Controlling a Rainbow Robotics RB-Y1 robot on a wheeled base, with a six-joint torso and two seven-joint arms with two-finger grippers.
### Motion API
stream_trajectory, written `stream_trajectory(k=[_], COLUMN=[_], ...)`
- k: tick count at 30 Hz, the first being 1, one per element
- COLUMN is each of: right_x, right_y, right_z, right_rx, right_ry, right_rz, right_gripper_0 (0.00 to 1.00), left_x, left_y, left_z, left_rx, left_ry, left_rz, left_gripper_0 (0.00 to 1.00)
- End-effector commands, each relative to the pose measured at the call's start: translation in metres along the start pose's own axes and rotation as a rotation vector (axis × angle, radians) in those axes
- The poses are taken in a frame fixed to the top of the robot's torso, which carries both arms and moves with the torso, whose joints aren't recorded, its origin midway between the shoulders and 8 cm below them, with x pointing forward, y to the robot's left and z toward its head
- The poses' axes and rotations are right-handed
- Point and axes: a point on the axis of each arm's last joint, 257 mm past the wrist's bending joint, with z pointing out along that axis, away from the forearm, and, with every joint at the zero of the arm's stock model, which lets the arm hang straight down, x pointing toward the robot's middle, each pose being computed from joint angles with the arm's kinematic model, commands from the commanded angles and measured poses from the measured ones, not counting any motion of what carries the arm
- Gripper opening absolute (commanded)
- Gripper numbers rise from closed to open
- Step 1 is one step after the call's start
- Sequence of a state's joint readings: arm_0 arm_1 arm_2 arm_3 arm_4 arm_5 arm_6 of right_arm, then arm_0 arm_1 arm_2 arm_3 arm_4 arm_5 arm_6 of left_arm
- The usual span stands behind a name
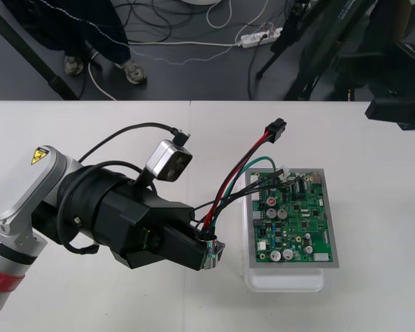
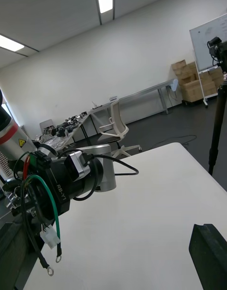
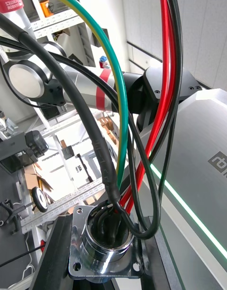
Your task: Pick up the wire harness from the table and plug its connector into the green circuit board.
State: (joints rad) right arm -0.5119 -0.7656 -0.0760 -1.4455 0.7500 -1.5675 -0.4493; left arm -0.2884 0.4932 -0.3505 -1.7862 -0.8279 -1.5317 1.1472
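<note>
Plain light table [image 1: 90, 131] runs wide and bare across the near ground, its far edge meeting a strip of dark floor [image 1: 194, 76] up top. Out on that floor, loose black and white cables [image 1: 159, 21] loop and cross one another, and a white power strip [image 1: 259, 36] lies among them with a white lead trailing off along the floor. Dark stand legs [image 1: 290, 55] slant down to the floor near the power strip, and another black leg [image 1: 28, 59] angles in from the far corner.

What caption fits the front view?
Left gripper holds the wire harness by its socket beside the green circuit board.
</note>
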Motion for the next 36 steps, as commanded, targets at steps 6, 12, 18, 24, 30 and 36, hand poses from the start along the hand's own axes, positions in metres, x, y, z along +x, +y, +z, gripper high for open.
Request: stream_trajectory(k=[6, 12, 18, 24, 30, 36], right_x=[-0.006, -0.001, -0.006, -0.011, -0.007, -0.005], right_y=[0.014, 0.028, 0.049, 0.054, 0.063, 0.073], right_z=[0.042, 0.061, 0.081, 0.093, 0.103, 0.109], right_rx=[-0.139, -0.204, -0.276, -0.309, -0.362, -0.408], right_ry=[-0.044, -0.05, -0.072, -0.112, -0.119, -0.141], right_rz=[-0.063, -0.078, -0.109, -0.107, -0.067, -0.027], right_gripper_0=[1.0, 1.0, 1.0, 1.0, 1.0, 1.0], left_x=[0.012, 0.012, 0.011, 0.011, 0.011, 0.011], left_y=[-0.014, -0.014, -0.015, -0.015, -0.015, -0.015], left_z=[0.011, 0.011, 0.011, 0.011, 0.011, 0.01], left_rx=[0.04, 0.04, 0.043, 0.043, 0.041, 0.044], left_ry=[0.06, 0.063, 0.062, 0.063, 0.063, 0.061], left_rz=[0.009, 0.011, 0.01, 0.012, 0.01, 0.011], left_gripper_0=[0.0, 0.0, 0.0, 0.0, 0.0, 0.0])
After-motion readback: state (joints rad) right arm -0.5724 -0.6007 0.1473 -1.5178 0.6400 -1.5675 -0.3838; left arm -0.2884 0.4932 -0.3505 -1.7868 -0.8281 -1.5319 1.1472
